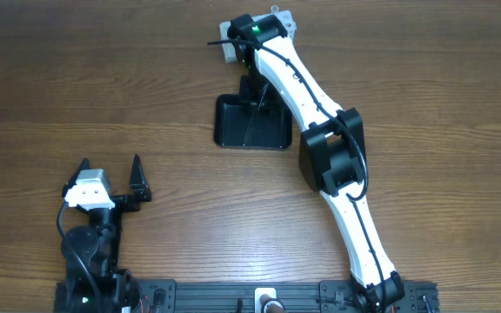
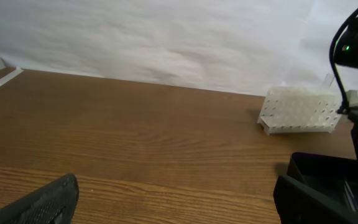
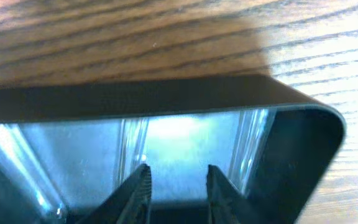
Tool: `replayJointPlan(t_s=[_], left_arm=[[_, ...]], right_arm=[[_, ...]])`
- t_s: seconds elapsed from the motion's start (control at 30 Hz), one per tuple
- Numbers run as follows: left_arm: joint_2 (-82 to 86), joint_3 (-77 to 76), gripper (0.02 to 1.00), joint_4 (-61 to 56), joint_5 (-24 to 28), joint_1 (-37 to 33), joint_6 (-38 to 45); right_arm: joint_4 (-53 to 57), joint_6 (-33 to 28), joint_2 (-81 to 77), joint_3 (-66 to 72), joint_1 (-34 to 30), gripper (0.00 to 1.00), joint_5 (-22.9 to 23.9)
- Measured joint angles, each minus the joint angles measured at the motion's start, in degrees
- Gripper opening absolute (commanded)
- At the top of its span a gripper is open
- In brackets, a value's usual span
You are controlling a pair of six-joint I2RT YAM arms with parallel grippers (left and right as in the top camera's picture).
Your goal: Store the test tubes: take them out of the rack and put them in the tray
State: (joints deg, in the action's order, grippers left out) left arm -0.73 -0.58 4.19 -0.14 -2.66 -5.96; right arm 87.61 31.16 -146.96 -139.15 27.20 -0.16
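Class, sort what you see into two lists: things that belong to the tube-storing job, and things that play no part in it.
Belongs to the job:
white rack
black tray
test tubes lying in the tray
right end effector, open over the tray

No part:
left end effector, open, away from both
wooden table

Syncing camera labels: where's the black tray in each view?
Top view: black tray, upper centre, partly under the right arm.
Left wrist view: the dark box in front of the white rack.
Right wrist view: its rim spans the picture, right tool inside it.
Shared landmark: the white rack, just beyond the tray in the top and left wrist views.
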Motion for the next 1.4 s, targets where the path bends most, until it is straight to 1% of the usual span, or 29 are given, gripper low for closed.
replayJointPlan(t_s=[0.1, 0.13, 0.17, 0.2, 0.23, 0.3, 0.33, 0.47, 0.6, 0.83, 0.97, 1.23, 1.4], left_arm=[[0.00, 0.00, 0.998, -0.02, 0.00, 0.00, 0.00], [0.00, 0.00, 0.998, -0.02, 0.00, 0.00, 0.00], [0.00, 0.00, 0.998, -0.02, 0.00, 0.00, 0.00], [0.00, 0.00, 0.996, -0.02, 0.00, 0.00, -0.02], [0.00, 0.00, 0.998, -0.02, 0.00, 0.00, -0.02], [0.00, 0.00, 0.998, -0.02, 0.00, 0.00, -0.02], [0.00, 0.00, 0.998, -0.02, 0.00, 0.00, 0.00], [0.00, 0.00, 0.998, -0.02, 0.00, 0.00, -0.02], [0.00, 0.00, 0.998, -0.02, 0.00, 0.00, 0.00], [0.00, 0.00, 0.998, -0.02, 0.00, 0.00, 0.00], [0.00, 0.00, 0.996, -0.02, 0.00, 0.00, -0.02], [0.00, 0.00, 0.998, -0.02, 0.00, 0.00, 0.00], [0.00, 0.00, 0.998, -0.02, 0.00, 0.00, 0.00]], right_arm=[[0.90, -1.27, 0.04, -1.73, 0.00, 0.327, -0.17], [0.85, -1.75, 0.13, -2.38, 0.00, 0.356, -0.20], [0.81, -2.05, 0.28, -2.89, 0.00, 0.397, -0.20], [0.57, -2.45, 0.66, -3.34, -0.04, 0.467, -0.11], [0.20, -3.06, 1.20, -3.72, -0.09, 0.505, 0.13], [-0.98, -3.65, 2.40, -4.50, -0.22, 0.551, 1.01], [-1.77, -4.09, 2.99, -5.05, -0.28, 0.595, 1.51], [-6.08, -5.70, 5.60, -8.11, -0.74, 0.702, 4.46], [-10.91, -7.17, 7.98, -9.55, -1.77, 0.906, 8.28], [-19.67, -10.56, 8.44, -9.92, -3.45, 0.936, 14.36], [-25.92, -12.22, 8.44, -9.88, -4.57, 0.963, 16.52], [-35.69, -15.43, 8.31, -9.86, -6.62, 0.989, 18.27], [-38.25, -18.23, 6.91, -9.86, -6.54, 0.993, 18.40]])
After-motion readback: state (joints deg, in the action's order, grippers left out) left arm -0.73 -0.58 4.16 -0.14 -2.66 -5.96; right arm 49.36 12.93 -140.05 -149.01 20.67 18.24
